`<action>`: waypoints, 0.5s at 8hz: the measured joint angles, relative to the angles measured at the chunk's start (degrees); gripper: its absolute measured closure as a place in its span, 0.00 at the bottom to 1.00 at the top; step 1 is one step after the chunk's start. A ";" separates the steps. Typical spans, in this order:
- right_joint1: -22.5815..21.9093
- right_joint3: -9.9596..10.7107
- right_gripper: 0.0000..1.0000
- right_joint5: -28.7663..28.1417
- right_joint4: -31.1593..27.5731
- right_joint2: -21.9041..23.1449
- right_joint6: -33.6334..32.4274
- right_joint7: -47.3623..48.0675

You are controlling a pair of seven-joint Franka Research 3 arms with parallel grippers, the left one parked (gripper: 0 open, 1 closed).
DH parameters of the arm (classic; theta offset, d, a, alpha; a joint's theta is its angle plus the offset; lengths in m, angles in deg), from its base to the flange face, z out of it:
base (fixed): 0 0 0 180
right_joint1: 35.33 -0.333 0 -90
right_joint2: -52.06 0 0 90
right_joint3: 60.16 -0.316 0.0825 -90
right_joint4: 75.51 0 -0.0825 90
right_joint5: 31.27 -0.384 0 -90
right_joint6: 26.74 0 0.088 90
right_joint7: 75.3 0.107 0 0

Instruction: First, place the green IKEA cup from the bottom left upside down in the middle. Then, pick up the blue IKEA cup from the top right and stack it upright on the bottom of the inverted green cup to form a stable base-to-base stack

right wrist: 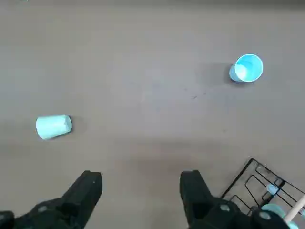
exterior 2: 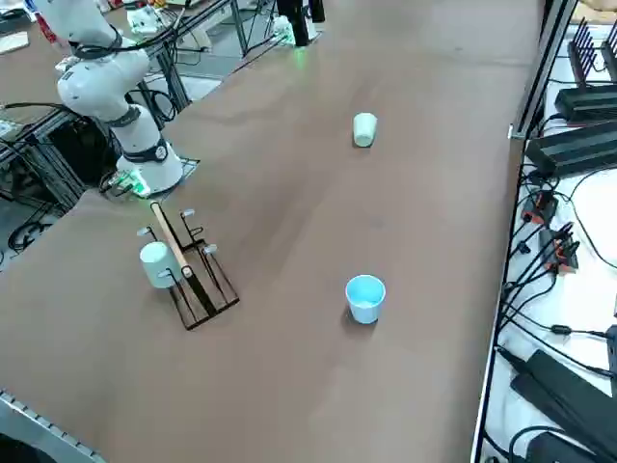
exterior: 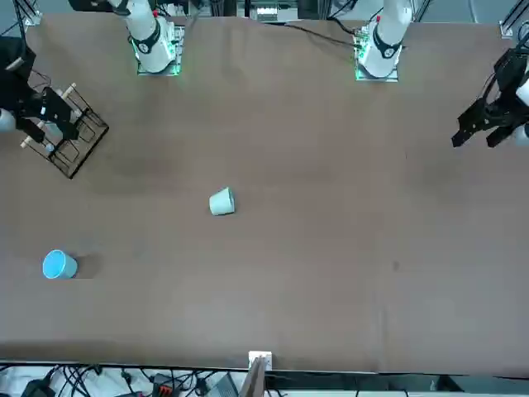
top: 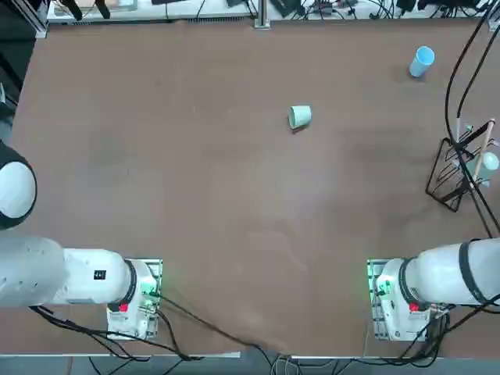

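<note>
The green IKEA cup (top: 299, 116) rests near the middle of the brown table (top: 195, 195); only its closed base and wall show, no opening, also in the front view (exterior: 221, 202) and the right wrist view (right wrist: 54, 127). The blue IKEA cup (top: 423, 60) stands upright at the far right, mouth up (exterior 2: 364, 297) (right wrist: 247, 68). My right gripper (right wrist: 140, 191) hangs open and empty high over the table's right side. It is well short of both cups and touches nothing.
A black wire rack (top: 457, 176) with a wooden peg and a pale cup (exterior 2: 154, 262) hung on it stands at the right edge, close beside my gripper (right wrist: 259, 183). Cables run along the table's edges.
</note>
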 joint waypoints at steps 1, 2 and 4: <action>0.03 0.00 0.00 0.02 0.00 0.00 0.00 0.00; 0.04 0.00 0.00 0.04 0.00 0.00 0.00 0.00; -0.30 -0.43 0.00 -0.04 -0.08 -0.36 -0.09 -0.03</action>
